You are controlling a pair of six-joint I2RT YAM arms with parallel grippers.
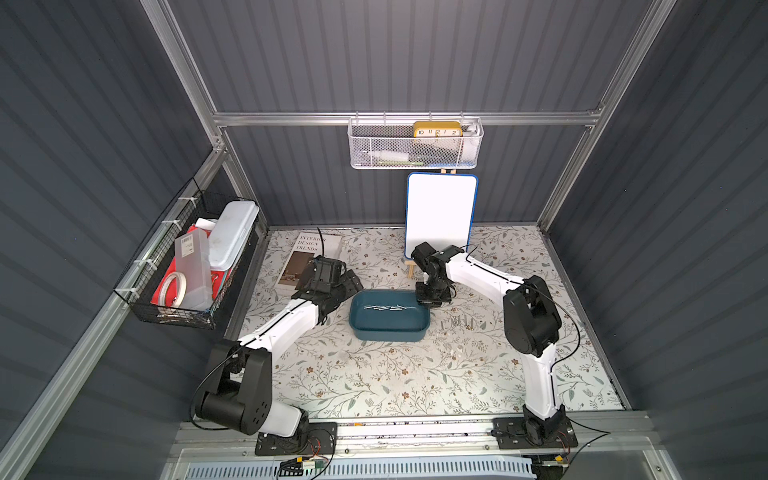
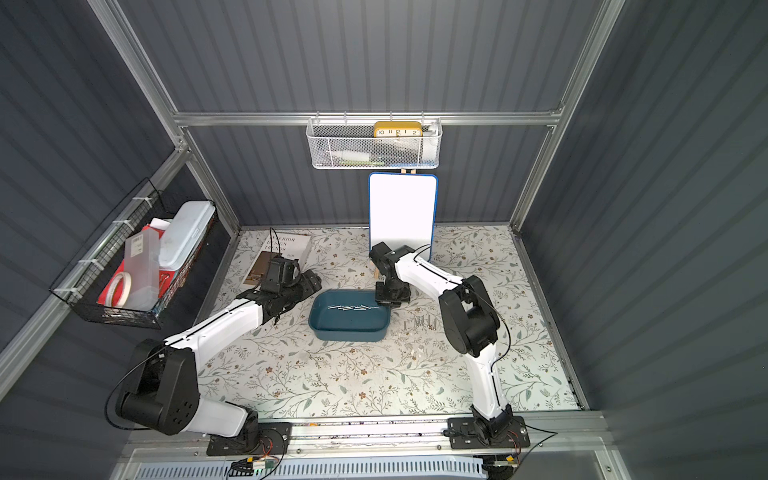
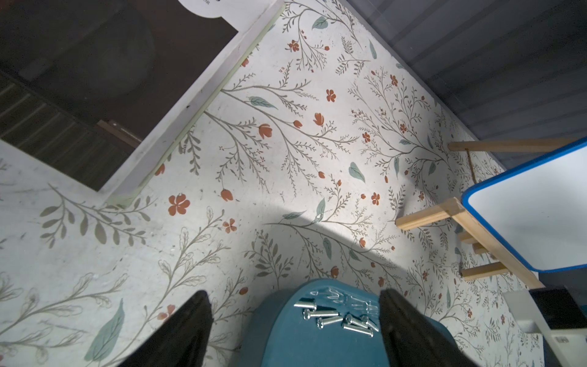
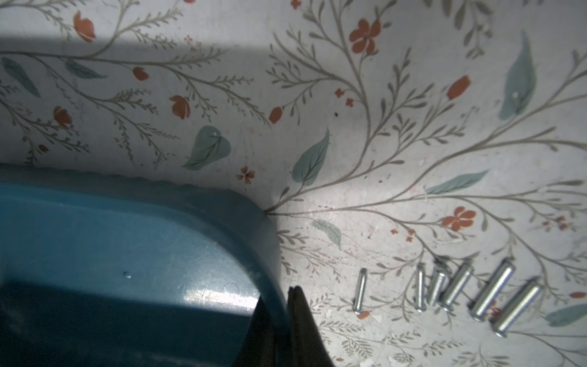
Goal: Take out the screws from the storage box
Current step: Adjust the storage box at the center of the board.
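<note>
The storage box [image 1: 388, 332] [image 2: 349, 332], a teal-blue shallow tray, sits mid-table. Several silvery screws [image 1: 384, 308] [image 2: 348, 308] lie in a row on its floor. A few more screws [image 1: 461, 322] [image 4: 460, 286] lie on the table just right of it. My right gripper [image 1: 428, 301] [image 4: 278, 295] is shut on the box's wall [image 4: 127, 238] at its far right corner, one finger inside and one outside. My left gripper [image 1: 353, 286] [image 3: 293, 295] is open by the box's far left end, holding nothing. In the left wrist view the box's screws [image 3: 336, 319] show between its fingers.
A book [image 1: 307, 257] lies at the back left under the left wrist. A whiteboard on a wooden easel [image 1: 440, 216] stands behind the right gripper. A black wire basket [image 1: 187, 266] hangs on the left wall and a white mesh basket [image 1: 415, 145] on the back wall.
</note>
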